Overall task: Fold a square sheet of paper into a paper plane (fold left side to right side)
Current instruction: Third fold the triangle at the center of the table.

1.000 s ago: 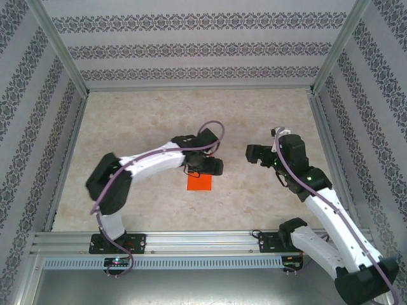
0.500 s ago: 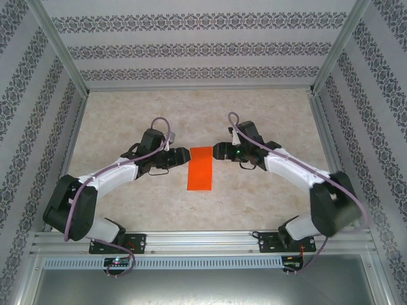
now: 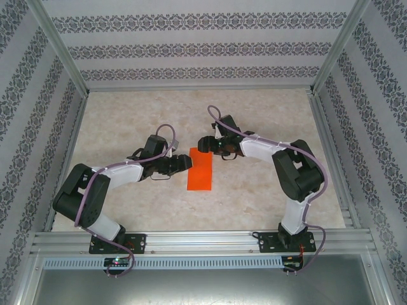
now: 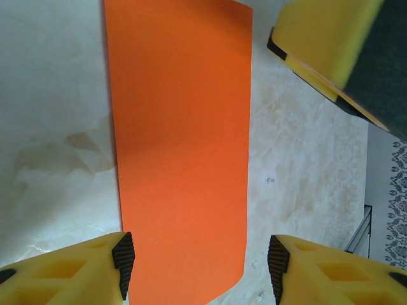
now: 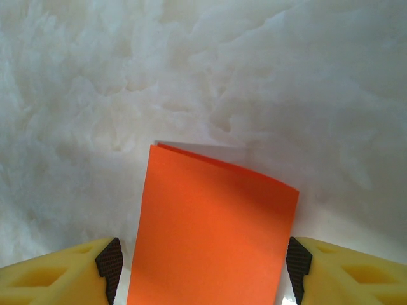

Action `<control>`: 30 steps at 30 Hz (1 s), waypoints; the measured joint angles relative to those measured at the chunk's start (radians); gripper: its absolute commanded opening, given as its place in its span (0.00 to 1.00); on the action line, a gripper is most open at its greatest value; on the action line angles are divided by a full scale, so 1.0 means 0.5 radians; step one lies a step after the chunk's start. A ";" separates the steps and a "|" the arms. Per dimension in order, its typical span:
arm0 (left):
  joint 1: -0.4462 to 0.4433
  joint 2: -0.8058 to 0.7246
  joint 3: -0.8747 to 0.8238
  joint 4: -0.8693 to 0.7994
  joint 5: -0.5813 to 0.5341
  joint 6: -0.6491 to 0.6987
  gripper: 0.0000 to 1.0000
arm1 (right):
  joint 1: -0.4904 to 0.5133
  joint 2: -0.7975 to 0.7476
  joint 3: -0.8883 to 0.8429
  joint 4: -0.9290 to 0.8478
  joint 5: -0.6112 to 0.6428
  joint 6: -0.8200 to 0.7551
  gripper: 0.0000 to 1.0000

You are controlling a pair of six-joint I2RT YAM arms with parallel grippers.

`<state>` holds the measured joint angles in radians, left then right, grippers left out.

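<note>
Orange and unmarked, the square sheet of paper (image 3: 200, 170) is found lying flat near the middle of the table (image 3: 127, 114) as a narrow rectangle, longer from near to far than from left to right. Its far short edge (image 5: 222, 171) is seen in the right wrist view to be lifted very slightly, with a thin shadow cast beyond it. The left gripper (image 3: 186, 162) is held at the sheet's left long edge, towards the far end. In its own wrist view its jaws are set apart, and the paper's width is framed between the black pads (image 4: 124, 264). The right gripper (image 3: 205, 145) is placed at the far end of the sheet, jaws likewise apart with the paper between them and nothing clamped. The pale marbled tabletop is enclosed by patterned walls (image 3: 191, 51), and a metal rail (image 3: 203, 244) is fixed along its near edge.
</note>
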<state>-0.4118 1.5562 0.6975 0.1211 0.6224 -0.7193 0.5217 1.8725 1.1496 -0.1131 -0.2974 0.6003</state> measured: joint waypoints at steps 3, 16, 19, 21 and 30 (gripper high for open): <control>-0.001 0.003 0.000 0.000 0.007 0.000 0.58 | 0.000 0.066 0.042 0.000 -0.001 0.000 0.71; -0.002 0.107 0.029 -0.022 0.012 0.002 0.57 | 0.000 0.199 0.104 0.011 -0.014 -0.001 0.70; -0.003 0.132 0.050 -0.043 0.011 0.002 0.56 | 0.000 0.201 0.105 0.010 -0.018 -0.001 0.69; -0.011 0.142 0.065 -0.059 0.011 0.005 0.56 | 0.000 0.201 0.105 0.010 -0.021 -0.001 0.69; -0.030 0.206 0.131 -0.124 0.008 0.021 0.54 | 0.000 0.203 0.105 0.009 -0.021 -0.001 0.68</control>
<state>-0.4267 1.6592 0.7631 0.0589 0.6262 -0.7086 0.5217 1.9739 1.2022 -0.1085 -0.3080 0.5999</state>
